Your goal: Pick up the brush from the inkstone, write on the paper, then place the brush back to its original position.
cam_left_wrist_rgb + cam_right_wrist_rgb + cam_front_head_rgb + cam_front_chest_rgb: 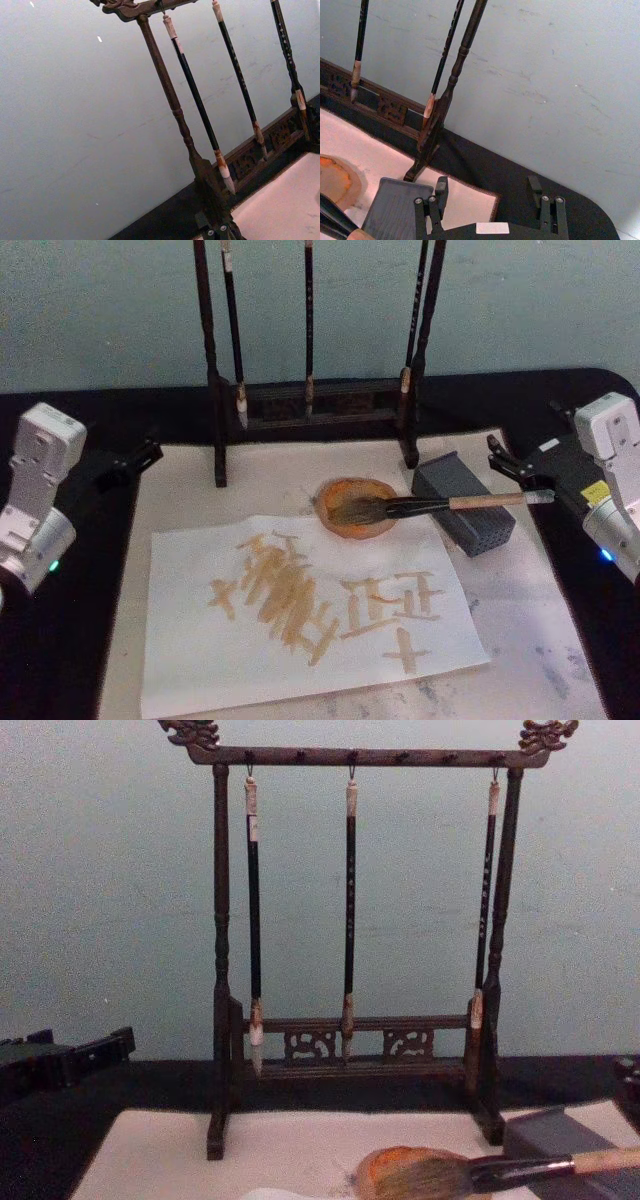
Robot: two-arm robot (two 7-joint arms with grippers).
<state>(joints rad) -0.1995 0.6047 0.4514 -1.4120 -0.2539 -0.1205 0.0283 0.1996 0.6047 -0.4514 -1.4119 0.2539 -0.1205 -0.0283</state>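
Note:
The brush [440, 505] lies flat, its bushy head on the orange-brown inkstone [338, 522] and its tan handle resting across a grey block [470, 525]. In the chest view the brush [470, 1175] shows low on the right, over the inkstone [385, 1165]. The white paper [200, 660] in front carries brown strokes. My right gripper [512, 468] hangs open just behind the handle's end, not touching it. The right wrist view shows the right gripper [487, 192] with nothing between its fingers [440, 192] and the brush handle [337, 222] off to one side. My left gripper [125, 465] is parked at the far left.
A dark wooden rack [310, 405] stands behind the inkstone with three slim brushes [350, 910] hanging from it. A pale felt mat [180, 490] lies under the paper on the black table [60, 640]. A teal wall closes the back.

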